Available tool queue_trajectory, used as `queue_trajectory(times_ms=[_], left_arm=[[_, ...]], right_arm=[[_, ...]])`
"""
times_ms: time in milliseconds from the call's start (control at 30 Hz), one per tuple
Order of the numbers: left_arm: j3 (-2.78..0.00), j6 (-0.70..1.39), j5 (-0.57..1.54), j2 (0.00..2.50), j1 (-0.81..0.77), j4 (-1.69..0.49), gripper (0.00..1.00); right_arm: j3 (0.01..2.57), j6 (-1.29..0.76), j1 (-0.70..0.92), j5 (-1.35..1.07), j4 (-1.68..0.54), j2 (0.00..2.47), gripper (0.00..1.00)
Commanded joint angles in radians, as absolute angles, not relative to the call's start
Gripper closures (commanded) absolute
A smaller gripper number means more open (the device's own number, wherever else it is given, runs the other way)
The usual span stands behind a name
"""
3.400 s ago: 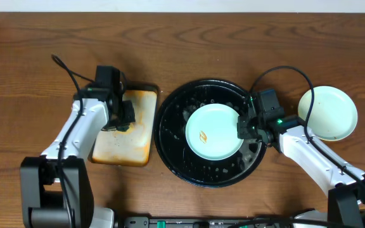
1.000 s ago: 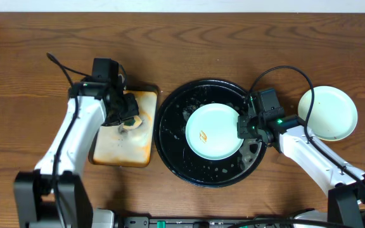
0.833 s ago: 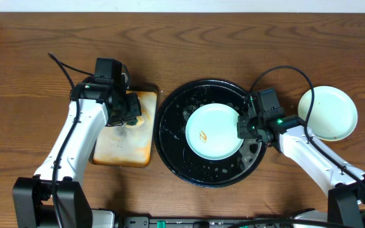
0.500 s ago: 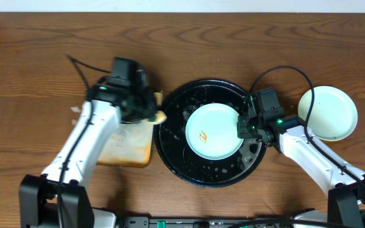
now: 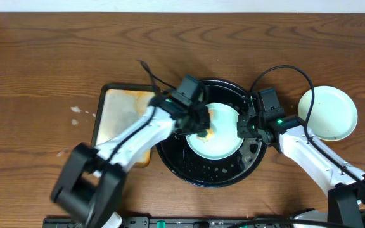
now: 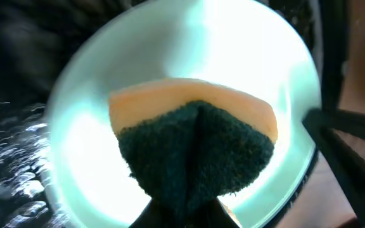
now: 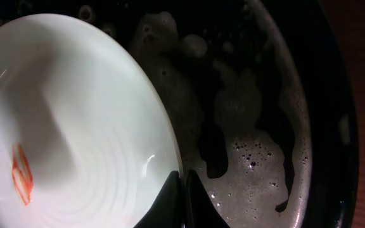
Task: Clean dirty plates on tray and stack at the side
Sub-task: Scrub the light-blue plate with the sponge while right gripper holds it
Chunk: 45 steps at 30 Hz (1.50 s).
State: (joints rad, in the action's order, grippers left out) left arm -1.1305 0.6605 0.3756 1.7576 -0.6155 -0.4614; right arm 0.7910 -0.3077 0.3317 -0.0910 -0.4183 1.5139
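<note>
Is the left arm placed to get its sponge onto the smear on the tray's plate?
Probably yes: the sponge sits right over the plate, nothing between, and the right tool pins its rim.

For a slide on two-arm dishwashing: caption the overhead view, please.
Left gripper holds a sponge over the mint plate in the black tray; right gripper pinches the plate's rim.

Two mint-blue plates (image 5: pixel 224 139) (image 5: pixel 331 114), one black tray (image 5: pixel 201 166), one cream tray (image 5: pixel 116 107), one sponge (image 6: pixel 195 139).
</note>
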Motion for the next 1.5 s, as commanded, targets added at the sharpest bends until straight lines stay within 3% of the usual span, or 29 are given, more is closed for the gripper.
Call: queue_trajectory(times_ms=[0, 400, 867, 1100, 1233, 1400, 1467], left_arm=[[-1.147, 0.720, 0.437, 1.822, -0.642, -0.403, 0.92], [-1.147, 0.720, 0.452, 1.995, -0.618, -0.447, 0.92], [-1.149, 0.714, 0.294, 2.014, -0.548, -0.556, 0.92], [-1.164, 0.648, 0.320, 2.014, -0.599, -0.553, 0.92], [-1.166, 0.648, 0.320, 2.014, -0.615, -0.553, 0.92], [-1.166, 0.636, 0.340, 2.014, -0.615, -0.554, 0.92], [-1.166, 0.636, 0.352, 2.014, -0.615, -0.555, 0.92]], right_arm=[[0.805, -0.326, 0.328, -0.079, -0.414, 1.511, 0.99], [0.805, -0.326, 0.329, -0.079, -0.415, 1.511, 0.99], [0.805, -0.324, 0.329, -0.087, -0.425, 1.511, 0.99], [0.805, -0.167, 0.329, -0.175, -0.371, 1.517, 0.96], [0.805, -0.141, 0.329, -0.207, -0.364, 1.548, 0.99], [0.805, -0.128, 0.329, -0.253, -0.339, 1.611, 0.83], [0.805, -0.110, 0.329, -0.284, -0.324, 1.633, 0.69]])
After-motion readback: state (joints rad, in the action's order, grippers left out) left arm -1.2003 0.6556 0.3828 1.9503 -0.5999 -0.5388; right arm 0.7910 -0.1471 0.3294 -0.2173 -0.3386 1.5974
